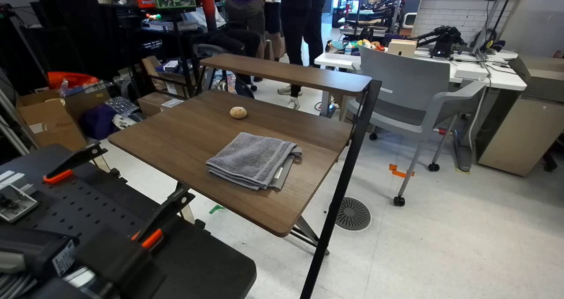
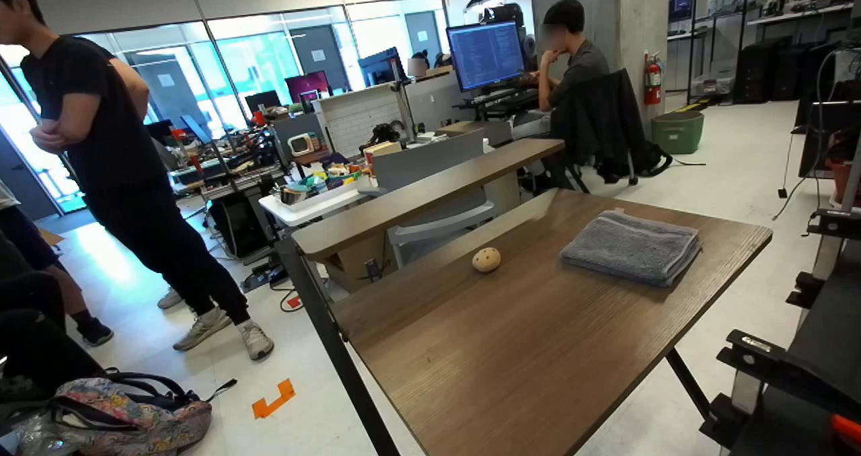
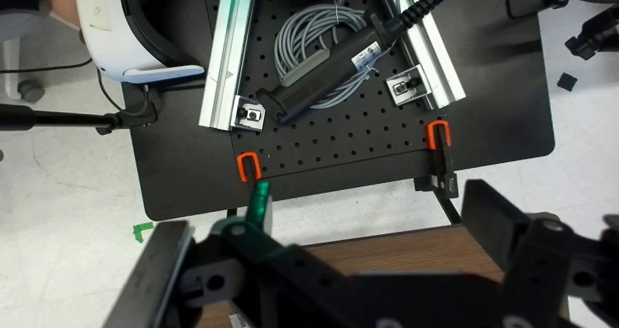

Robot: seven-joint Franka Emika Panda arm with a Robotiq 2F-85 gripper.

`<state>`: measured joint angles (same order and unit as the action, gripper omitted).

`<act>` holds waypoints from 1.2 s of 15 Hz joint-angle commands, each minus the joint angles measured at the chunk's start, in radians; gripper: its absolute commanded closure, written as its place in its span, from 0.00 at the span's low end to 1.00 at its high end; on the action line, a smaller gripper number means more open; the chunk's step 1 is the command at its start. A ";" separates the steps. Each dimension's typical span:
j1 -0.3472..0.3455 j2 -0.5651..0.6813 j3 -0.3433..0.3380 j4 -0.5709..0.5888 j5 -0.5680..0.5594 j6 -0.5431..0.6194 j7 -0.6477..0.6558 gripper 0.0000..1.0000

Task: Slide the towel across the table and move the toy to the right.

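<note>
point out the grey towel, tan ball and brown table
grey towel (image 1: 251, 160), in an exterior view, folded upper face
tan ball (image 2: 486, 260), in an exterior view, facing side
brown table (image 2: 531, 348), in an exterior view, bare wooden top

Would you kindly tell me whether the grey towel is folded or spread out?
Folded: the towel lies in a compact pad on the table, stacked layers showing along its edge in an exterior view.

This is a robotics lab in open-plan office space: aluminium rails (image 3: 225, 67) on a perforated black board (image 3: 333, 146), orange-padded clamps (image 3: 442, 162) at its edge, a black robot arm (image 1: 447, 42) on a white desk (image 1: 511, 82), a computer monitor (image 2: 485, 56) full of text, a glass partition (image 2: 232, 66) and a wall-side fire extinguisher (image 2: 652, 83).
</note>
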<state>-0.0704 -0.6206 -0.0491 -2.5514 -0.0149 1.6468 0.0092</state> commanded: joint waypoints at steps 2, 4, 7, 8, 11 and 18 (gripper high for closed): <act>0.001 0.000 -0.001 0.001 -0.001 -0.001 0.000 0.00; 0.001 0.000 -0.001 0.001 -0.001 -0.001 0.000 0.00; 0.006 0.011 -0.009 0.002 0.029 0.039 0.003 0.00; 0.008 0.026 -0.016 0.007 0.057 0.071 0.008 0.00; 0.008 0.122 -0.031 0.029 0.172 0.228 0.045 0.00; 0.005 0.494 -0.029 0.097 0.320 0.786 0.091 0.00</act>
<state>-0.0708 -0.2950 -0.0701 -2.5267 0.2633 2.2777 0.0880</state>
